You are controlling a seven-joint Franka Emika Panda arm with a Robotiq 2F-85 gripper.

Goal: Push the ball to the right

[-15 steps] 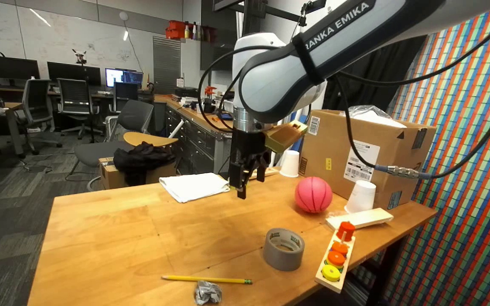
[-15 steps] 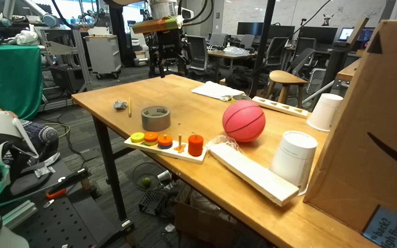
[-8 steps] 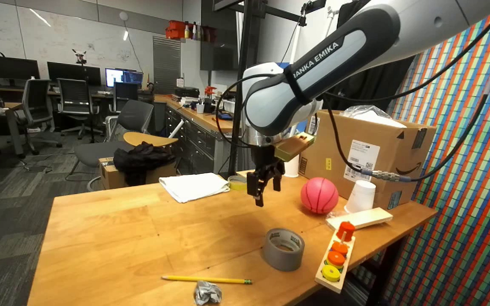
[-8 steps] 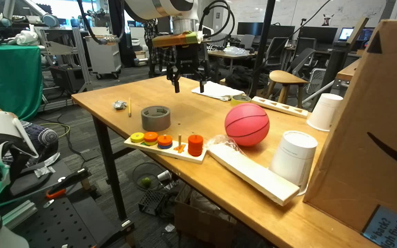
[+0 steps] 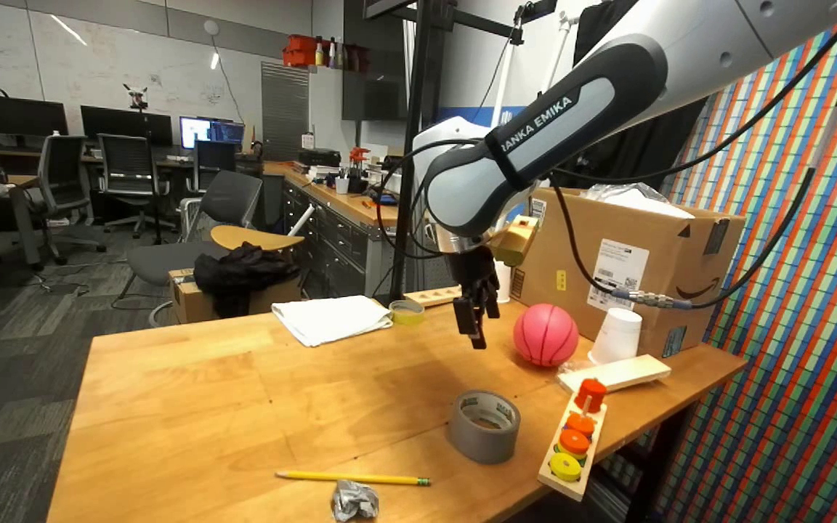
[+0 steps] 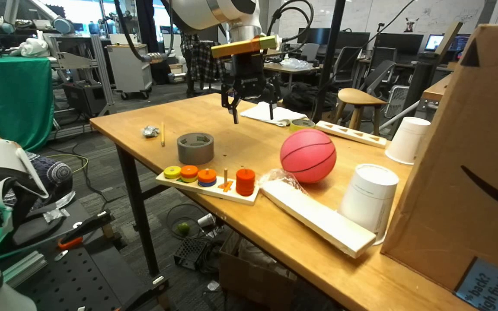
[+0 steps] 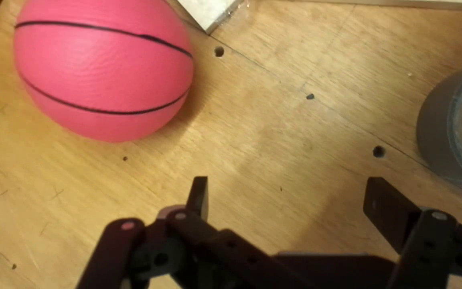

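In both exterior views the pink ball [image 6: 308,156] lies apart from and right of the claw [image 6: 253,119], which gapes wide and holds nothing.

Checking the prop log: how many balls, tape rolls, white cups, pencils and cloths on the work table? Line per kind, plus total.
Ball: 1
Tape rolls, one grey, one yellow: 2
White cups, both upside down: 2
Pencil: 1
White cloth: 1
Total: 7
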